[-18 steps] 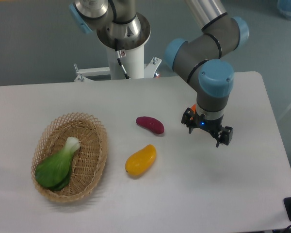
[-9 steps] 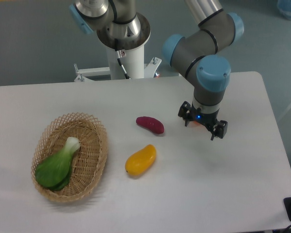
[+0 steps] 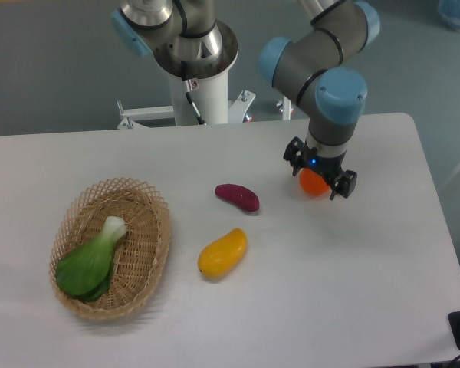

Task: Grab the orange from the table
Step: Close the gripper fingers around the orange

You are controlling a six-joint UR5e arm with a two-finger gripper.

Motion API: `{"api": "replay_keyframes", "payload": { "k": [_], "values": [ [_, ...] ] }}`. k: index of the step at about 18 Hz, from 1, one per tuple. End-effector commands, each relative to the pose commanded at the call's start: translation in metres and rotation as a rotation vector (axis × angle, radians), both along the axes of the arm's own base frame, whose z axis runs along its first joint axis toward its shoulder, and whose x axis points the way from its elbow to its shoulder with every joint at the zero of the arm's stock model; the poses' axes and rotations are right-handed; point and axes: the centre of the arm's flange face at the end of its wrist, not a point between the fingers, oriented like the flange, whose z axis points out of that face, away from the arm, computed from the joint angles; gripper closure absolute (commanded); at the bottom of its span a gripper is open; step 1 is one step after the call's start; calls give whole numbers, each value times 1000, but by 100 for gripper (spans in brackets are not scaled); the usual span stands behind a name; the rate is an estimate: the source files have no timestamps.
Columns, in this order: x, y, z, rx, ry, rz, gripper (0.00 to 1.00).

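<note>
The orange (image 3: pixel 314 184) is a small round red-orange fruit on the white table (image 3: pixel 368 268), at the back right. My gripper (image 3: pixel 320 173) points down, still high and a little in front of it. The two dark fingers (image 3: pixel 346 184) appear on either side of the fruit, wider apart than the fruit itself. The jaws look open and do not press on the orange. The gripper body hides the top of the orange.
A purple sweet potato (image 3: pixel 238 196) lies left of the orange, and a yellow-orange mango-like fruit (image 3: pixel 222 253) lies nearer the front. A wicker basket (image 3: pixel 149 222) holding a green bok choy (image 3: pixel 90 261) stands at the left. The robot's base (image 3: pixel 195 69) is at the back.
The gripper has moved up and slightly left in the picture, toward the orange, but is still a little in front of it. The orange, mostly hidden before, now shows between the fingers.
</note>
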Motion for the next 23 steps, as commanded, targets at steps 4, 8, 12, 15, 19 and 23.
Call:
{"api": "replay_keyframes", "payload": {
  "k": [4,8,12,15,19,23],
  "values": [
    [11,-6,-13,-22,-24,-8,0],
    [14,-17,-23,-29,-48,-34,0],
    [17,-26,-31,-52,-56,-84,0],
    [21,-28,-37,-68,-62,-84,0],
    [10,-38,-34,-54,-29,-60,0],
    [0,-36,-32,-43,-2,-64,0]
  ]
}}
